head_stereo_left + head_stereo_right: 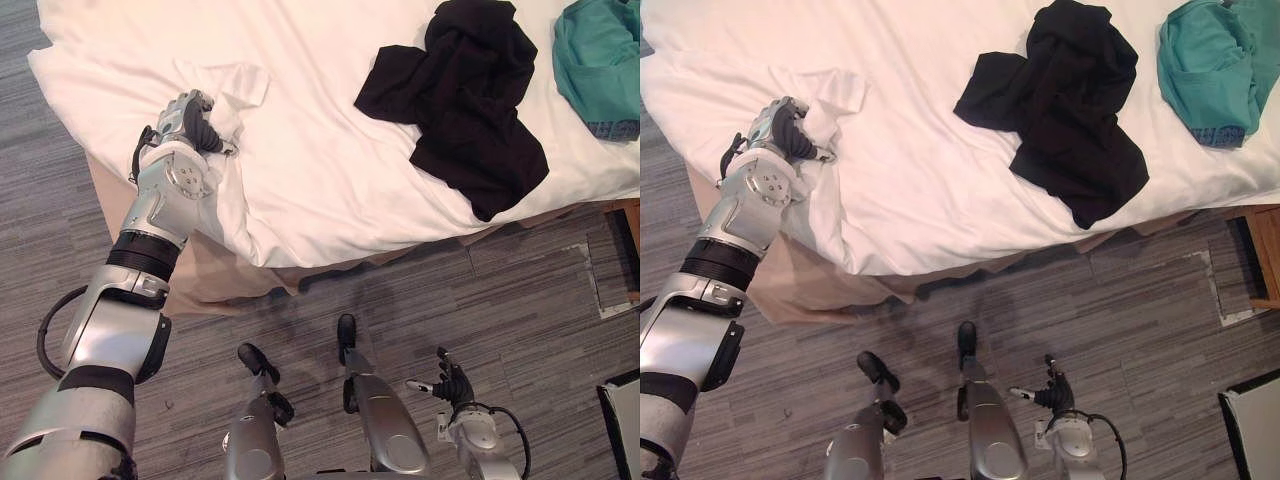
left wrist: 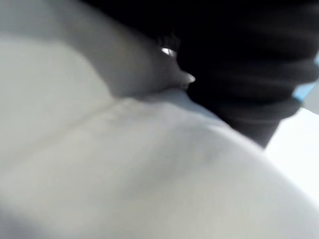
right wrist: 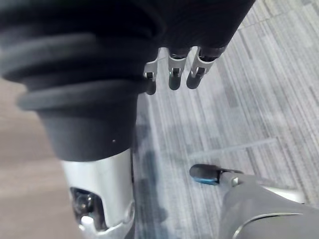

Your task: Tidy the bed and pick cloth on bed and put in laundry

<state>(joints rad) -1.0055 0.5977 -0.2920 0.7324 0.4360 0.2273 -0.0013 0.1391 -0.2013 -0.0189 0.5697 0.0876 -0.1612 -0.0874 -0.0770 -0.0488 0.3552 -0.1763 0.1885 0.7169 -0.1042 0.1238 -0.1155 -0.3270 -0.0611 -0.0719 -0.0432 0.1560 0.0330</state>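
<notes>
Clutches a bunched fold of the white sheet (image 1: 320, 190) in the left hand (image 1: 192, 118), fingers curled, near the left corner of the bed (image 1: 215, 285). Holds the right hand (image 1: 452, 384) low over the floor (image 1: 500, 300), fingers loose, empty. Finds the black cloth (image 1: 465, 90) crumpled mid-bed, well apart from the left hand, and the teal cloth (image 1: 600, 60) near the right edge.
</notes>
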